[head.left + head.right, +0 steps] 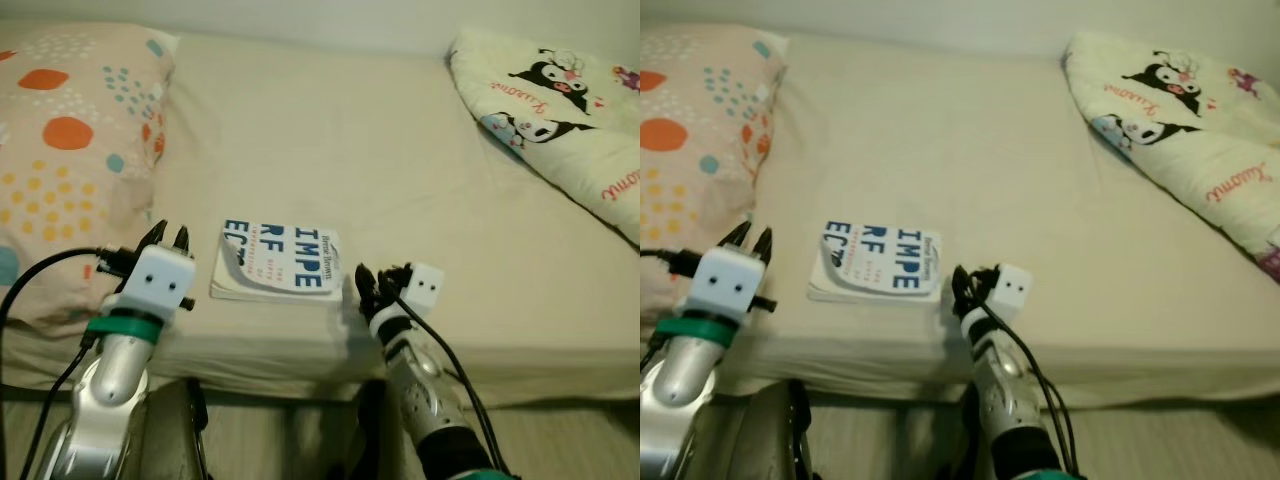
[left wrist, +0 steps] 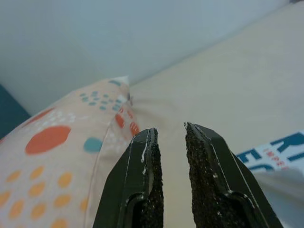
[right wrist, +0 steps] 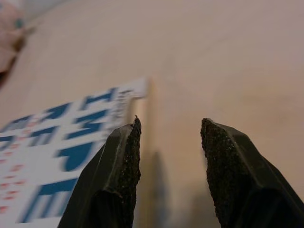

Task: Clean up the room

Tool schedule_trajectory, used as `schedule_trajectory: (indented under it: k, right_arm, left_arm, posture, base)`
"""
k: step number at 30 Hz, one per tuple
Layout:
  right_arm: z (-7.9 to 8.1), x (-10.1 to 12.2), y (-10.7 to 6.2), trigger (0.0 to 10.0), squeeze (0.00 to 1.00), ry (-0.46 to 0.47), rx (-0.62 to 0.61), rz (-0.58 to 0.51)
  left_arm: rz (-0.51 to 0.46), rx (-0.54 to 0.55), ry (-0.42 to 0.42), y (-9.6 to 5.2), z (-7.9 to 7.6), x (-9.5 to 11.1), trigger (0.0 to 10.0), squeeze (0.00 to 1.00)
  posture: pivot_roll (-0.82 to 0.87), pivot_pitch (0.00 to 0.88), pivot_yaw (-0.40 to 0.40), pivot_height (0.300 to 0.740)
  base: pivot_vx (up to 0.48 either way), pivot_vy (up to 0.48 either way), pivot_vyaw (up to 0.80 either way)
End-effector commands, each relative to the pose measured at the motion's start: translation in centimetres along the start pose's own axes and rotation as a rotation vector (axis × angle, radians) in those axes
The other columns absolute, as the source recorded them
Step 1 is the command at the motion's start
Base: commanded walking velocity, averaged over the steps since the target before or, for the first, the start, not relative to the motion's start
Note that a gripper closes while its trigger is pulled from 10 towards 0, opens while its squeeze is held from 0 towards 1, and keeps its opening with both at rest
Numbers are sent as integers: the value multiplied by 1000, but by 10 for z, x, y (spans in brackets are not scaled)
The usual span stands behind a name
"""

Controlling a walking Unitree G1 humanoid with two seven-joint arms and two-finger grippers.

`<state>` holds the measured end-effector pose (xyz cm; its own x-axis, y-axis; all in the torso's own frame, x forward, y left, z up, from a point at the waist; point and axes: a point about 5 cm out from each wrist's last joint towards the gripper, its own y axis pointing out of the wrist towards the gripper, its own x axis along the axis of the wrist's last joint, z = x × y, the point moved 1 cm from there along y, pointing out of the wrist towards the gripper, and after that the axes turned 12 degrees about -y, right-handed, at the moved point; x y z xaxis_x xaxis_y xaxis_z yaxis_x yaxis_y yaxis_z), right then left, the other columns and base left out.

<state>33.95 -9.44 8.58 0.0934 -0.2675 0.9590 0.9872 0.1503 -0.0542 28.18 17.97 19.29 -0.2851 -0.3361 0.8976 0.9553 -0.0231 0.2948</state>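
You see two silver, ribbed metal forearms, each ringed by a green band and topped with a white boxy wrist housing bearing two small dark dots. Black cables loop along both. The left gripper (image 1: 168, 237) and right gripper (image 1: 377, 279) each carry black fingers (image 3: 124, 161) with rough, grainy inner pads.

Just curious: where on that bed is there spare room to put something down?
The wide middle of the bed, between pillow and blanket, lies bare. The near edge is crowded: the book sits between both grippers.

book (image 1: 277, 262): glossy paper | bed sheet (image 1: 400, 180): matt cloth | fingers (image 3: 124, 166): rough black
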Motion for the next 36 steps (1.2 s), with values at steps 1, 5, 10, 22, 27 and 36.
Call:
schedule_trajectory:
  k: [1, 5, 10, 22, 27, 36]
  right_arm:
    - [2, 2, 2, 10000, 0, 4, 14, 3]
    - [2, 16, 8, 10000, 0, -23, 27, -35]
    - [-3, 22, 9, 10000, 0, -35, 20, -53]
    - [4, 34, 12, 10000, 0, -75, 53, -115]
    - [7, 37, 12, 10000, 0, -73, 63, -126]
    - [7, 40, 12, 10000, 0, -78, 62, -141]
  left_arm:
    - [47, -1, 8, -3, -5, -9, 10000, 0]
    - [217, 65, -144, -8, -8, -30, 10000, 0]
    - [272, 89, -221, -10, -9, -37, 10000, 0]
    - [279, 28, -196, -5, -13, -37, 10000, 0]
    - [232, 108, -168, 12, 16, -31, 10000, 0]
    - [208, 181, -135, 22, 43, -27, 10000, 0]
  posture:
    - [268, 47, -74, 479]
    - [263, 39, -74, 479]
    - [261, 33, -77, 479]
    - [258, 29, -75, 479]
    - [257, 26, -76, 479]
    - [252, 30, -70, 479]
  base:
    - [0, 0, 0]
    - [0, 0, 0]
    - [0, 0, 0]
    - [0, 0, 0]
    - [0, 0, 0]
    - [0, 0, 0]
